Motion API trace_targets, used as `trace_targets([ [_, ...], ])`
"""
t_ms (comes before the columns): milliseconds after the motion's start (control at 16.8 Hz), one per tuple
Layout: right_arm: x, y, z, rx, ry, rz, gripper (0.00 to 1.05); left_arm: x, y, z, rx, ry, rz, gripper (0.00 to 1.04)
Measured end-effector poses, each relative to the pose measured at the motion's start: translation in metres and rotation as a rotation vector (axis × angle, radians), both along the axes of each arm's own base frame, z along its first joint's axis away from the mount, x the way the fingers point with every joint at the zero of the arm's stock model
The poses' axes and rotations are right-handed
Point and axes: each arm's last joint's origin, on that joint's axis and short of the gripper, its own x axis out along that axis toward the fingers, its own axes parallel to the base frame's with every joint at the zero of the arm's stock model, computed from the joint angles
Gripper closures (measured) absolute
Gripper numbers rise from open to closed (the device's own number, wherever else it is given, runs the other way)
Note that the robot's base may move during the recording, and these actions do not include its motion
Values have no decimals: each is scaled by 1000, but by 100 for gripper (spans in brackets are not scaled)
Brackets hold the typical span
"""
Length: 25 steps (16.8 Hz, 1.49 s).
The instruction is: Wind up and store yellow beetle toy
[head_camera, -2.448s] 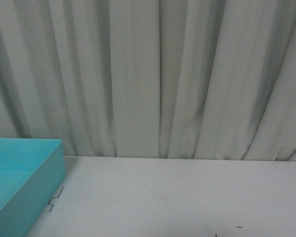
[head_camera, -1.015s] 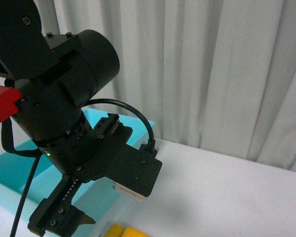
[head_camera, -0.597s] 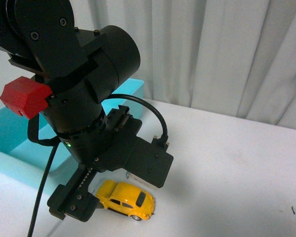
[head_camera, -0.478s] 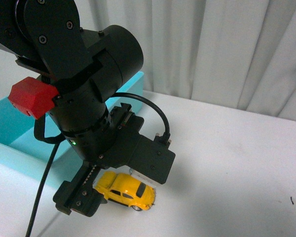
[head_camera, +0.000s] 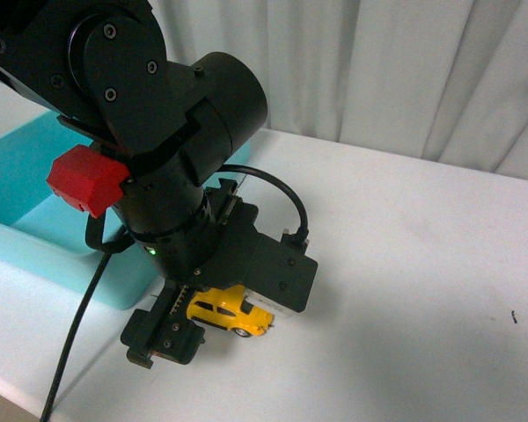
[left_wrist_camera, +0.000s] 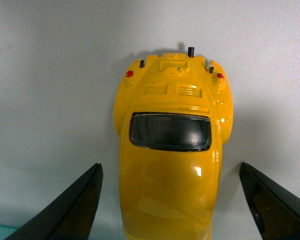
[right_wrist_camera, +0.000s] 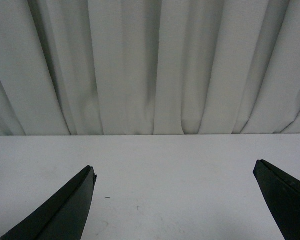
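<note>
The yellow beetle toy (head_camera: 232,313) stands on the white table (head_camera: 405,264), just in front of the teal box. My left gripper (left_wrist_camera: 170,170) is open and low over the toy, with one black finger (left_wrist_camera: 75,205) on each side of its body and a clear gap to both. The left wrist view shows the toy (left_wrist_camera: 171,100) from above, its rear end with two red lights pointing away from the gripper. In the front view one finger (head_camera: 163,332) shows beside the toy; the other is hidden by the wrist. My right gripper (right_wrist_camera: 174,167) is open over bare table.
A teal open box (head_camera: 35,246) sits at the left, touching the arm's side of the scene. A pale curtain (head_camera: 378,70) closes off the back of the table. The left arm's black cable (head_camera: 70,352) hangs toward the table's front edge.
The left arm came into view, swung down and lowered over the toy. The toy now lies between the open fingers, where before it lay just beside the finger.
</note>
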Motion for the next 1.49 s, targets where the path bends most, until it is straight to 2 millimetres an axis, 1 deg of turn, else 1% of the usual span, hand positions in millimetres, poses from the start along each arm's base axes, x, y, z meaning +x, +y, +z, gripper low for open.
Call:
trace_targets([
  [60, 0, 0, 0, 0, 0, 0, 7, 4, 0, -2, -3, -22, 18, 52],
  [119, 0, 0, 0, 0, 0, 0, 7, 5, 1, -1, 2, -36, 24, 61],
  [299, 0, 0, 0, 0, 0, 0, 7, 1, 1, 3, -37, -1, 38, 62],
  [418, 0, 0, 0, 0, 0, 0, 7, -2, 0, 13, -99, 14, 57, 62],
  [537, 0, 0, 0, 0, 0, 0, 7, -4, -4, 40, -231, -2, 81, 63],
  [657, 0, 0, 0, 0, 0, 0, 7, -1, -4, 75, -364, -47, 103, 63],
  [716, 0, 0, 0, 0, 0, 0, 7, -1, -3, 87, -413, -58, 117, 63],
  [776, 0, 0, 0, 0, 0, 0, 7, 2, 3, 108, -485, -96, 135, 63],
  [836, 0, 0, 0, 0, 0, 0, 7, 5, 9, 123, -527, -132, 157, 64],
  [955, 0, 0, 0, 0, 0, 0, 7, 15, 32, 152, -565, -240, 232, 64],
  [1015, 0, 0, 0, 0, 0, 0, 7, 25, 54, 166, -570, -311, 316, 64],
  [1075, 0, 0, 0, 0, 0, 0, 7, 31, 72, 171, -581, -342, 386, 64],
  [1134, 0, 0, 0, 0, 0, 0, 7, 35, 85, 172, -570, -372, 448, 64],
  [1194, 0, 0, 0, 0, 0, 0, 7, 40, 106, 167, -524, -398, 549, 64],
  [1254, 0, 0, 0, 0, 0, 0, 7, 47, 127, 151, -469, -404, 678, 64],
  [1313, 0, 0, 0, 0, 0, 0, 7, 52, 137, 140, -423, -410, 751, 64],
  [1493, 0, 0, 0, 0, 0, 0, 7, 64, 157, 107, -306, -425, 946, 64],
])
